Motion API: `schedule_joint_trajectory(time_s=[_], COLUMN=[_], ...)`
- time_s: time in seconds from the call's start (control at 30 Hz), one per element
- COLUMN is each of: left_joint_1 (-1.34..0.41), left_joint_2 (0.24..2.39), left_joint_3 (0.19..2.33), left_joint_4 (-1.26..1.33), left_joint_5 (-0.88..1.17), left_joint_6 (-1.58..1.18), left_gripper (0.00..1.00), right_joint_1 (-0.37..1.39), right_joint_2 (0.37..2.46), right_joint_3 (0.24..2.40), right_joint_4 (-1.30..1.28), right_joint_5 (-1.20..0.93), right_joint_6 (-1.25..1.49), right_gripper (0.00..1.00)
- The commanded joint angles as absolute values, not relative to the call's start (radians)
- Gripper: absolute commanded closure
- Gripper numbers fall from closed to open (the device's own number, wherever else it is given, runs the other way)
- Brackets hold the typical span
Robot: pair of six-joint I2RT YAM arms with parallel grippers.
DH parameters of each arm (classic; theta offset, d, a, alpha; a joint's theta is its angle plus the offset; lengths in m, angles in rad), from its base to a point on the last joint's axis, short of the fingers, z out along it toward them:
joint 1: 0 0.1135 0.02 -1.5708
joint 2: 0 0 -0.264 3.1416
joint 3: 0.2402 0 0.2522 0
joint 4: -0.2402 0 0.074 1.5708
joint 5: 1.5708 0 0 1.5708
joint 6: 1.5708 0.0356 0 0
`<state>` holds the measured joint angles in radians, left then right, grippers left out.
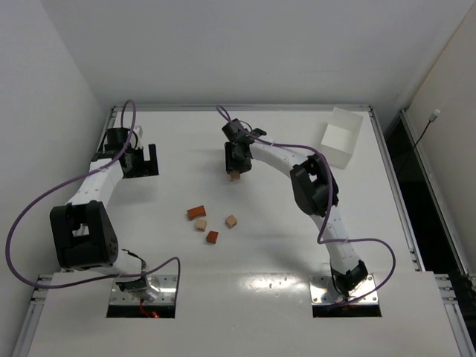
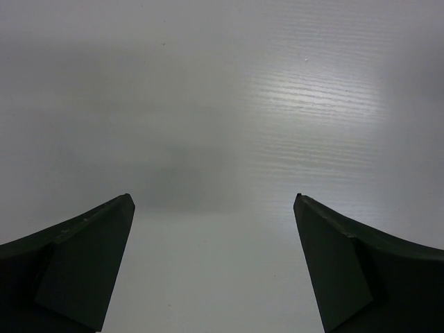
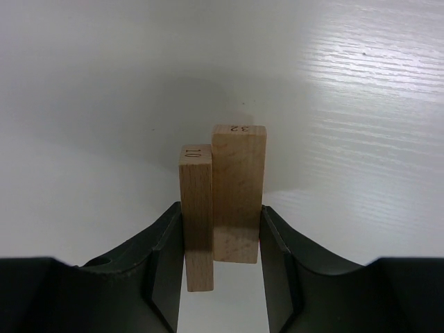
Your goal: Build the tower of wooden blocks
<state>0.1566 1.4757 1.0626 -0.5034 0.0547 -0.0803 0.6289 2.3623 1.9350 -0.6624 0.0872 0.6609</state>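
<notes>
Here the right fingers [image 1: 236, 158] are seen over the far middle of the tabletop [image 1: 282, 253], closed partway on a pair of pale bars [image 3: 238, 194] that are pressed side by side between them. The bar marked 10 [image 3: 197, 208] is set on the left in the wrist view and ends short of the bar marked 32 [image 3: 239, 173] beside it; whether their ends touch the tabletop cannot be told. The other wood blocks are scattered loosely in the middle of the tabletop, nearer than the held pair and slightly to its left: a reddish block [image 1: 196, 212], a pale block [image 1: 201, 224] just beside it, a second reddish block [image 1: 213, 237] nearest of all, and a second pale block [image 1: 231, 221] at the right of the group. The left fingers [image 1: 147, 165] are spread fully wide at the far left, with nothing between them but bare surface. A white box [image 1: 342, 137] is placed at the far right.
</notes>
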Motion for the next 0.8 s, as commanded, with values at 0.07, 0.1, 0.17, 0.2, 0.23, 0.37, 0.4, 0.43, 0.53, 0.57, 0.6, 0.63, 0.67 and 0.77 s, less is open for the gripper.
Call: schedule_joint_trajectory(time_s=[0.07,0.1,0.17,0.2,0.23,0.37,0.4,0.43,0.53,0.57,0.6,0.63,0.67,0.77], left_joint_1=[0.156,0.156,0.156,0.156,0.156,0.156,0.156,0.156,0.156,0.156,0.156,0.156,0.156,0.106], left_joint_2=[1.454,1.454,1.465,1.474,1.474,1.483,1.483,1.483,1.474,1.465,1.465,1.465,1.454,1.428], left_joint_3=[1.066,1.066,1.075,1.075,1.075,1.085,1.085,1.075,1.063,1.052,1.052,1.052,1.052,1.029], left_joint_4=[-0.476,-0.476,-0.476,-0.476,-0.476,-0.476,-0.476,-0.476,-0.476,-0.476,-0.476,-0.476,-0.476,-0.476], left_joint_5=[0.048,0.048,0.048,0.057,0.057,0.078,0.078,0.078,0.087,0.087,0.097,0.097,0.109,0.143], left_joint_6=[-0.089,-0.089,-0.089,-0.089,-0.089,-0.089,-0.089,-0.089,-0.089,-0.089,-0.089,-0.089,-0.098,-0.109], left_gripper=[0.0,0.0,0.0,0.0,0.0,0.0,0.0,0.0,0.0,0.0,0.0,0.0,0.0,0.0], right_joint_1=[0.64,0.65,0.65,0.65,0.65,0.66,0.66,0.66,0.669,0.669,0.669,0.669,0.669,0.669], right_joint_2=[2.373,2.373,2.373,2.373,2.373,2.349,2.338,2.338,2.318,2.307,2.307,2.283,2.269,2.191], right_joint_3=[1.963,1.963,1.95,1.95,1.921,1.888,1.888,1.888,1.888,1.888,1.888,1.888,1.888,1.898], right_joint_4=[-0.672,-0.672,-0.672,-0.672,-0.661,-0.641,-0.641,-0.628,-0.627,-0.627,-0.617,-0.608,-0.598,-0.574], right_joint_5=[0.201,0.216,0.236,0.218,0.206,0.181,0.169,0.16,0.16,0.16,0.15,0.15,0.15,0.137], right_joint_6=[0.678,0.678,0.666,0.666,0.666,0.653,0.653,0.653,0.644,0.644,0.629,0.618,0.618,0.563], right_gripper=[1.0,1.0,1.0,0.98,0.81,0.57,0.53,0.49,0.33,0.22,0.21,0.21,0.19,0.17])
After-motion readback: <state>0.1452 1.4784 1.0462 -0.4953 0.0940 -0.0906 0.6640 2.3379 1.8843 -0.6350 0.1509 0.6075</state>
